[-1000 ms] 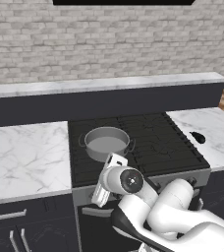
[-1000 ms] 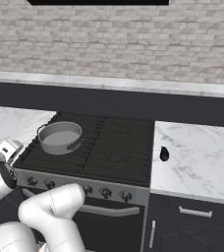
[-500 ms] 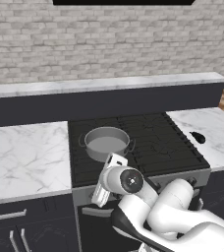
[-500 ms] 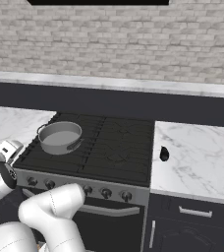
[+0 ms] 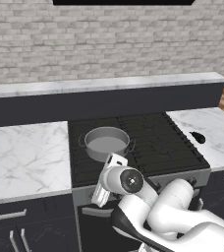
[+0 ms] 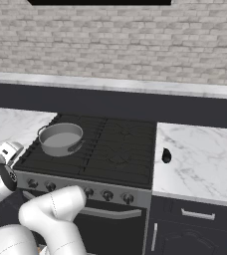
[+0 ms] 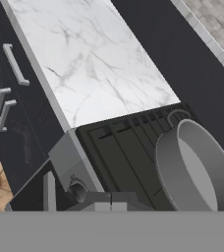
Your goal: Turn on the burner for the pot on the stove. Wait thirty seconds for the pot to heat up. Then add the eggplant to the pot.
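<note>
Squat round grey metal pot (image 5: 107, 143) on the near-left grated black burner (image 6: 46, 155) of the black gas stove (image 6: 116, 154), lidless, with small dark side handles. Small glossy near-black eggplant (image 5: 198, 137) out on the white marble counter (image 6: 200, 159) right of the stove, near its stove-side edge, well apart from the pot. White arm's two-finger gripper (image 7: 108, 204) low at the stove's near-left corner, close to the leftmost round dark knob (image 7: 77, 191) on the grey front strip. Fingertips hidden; cannot tell whether parted or closed.
</note>
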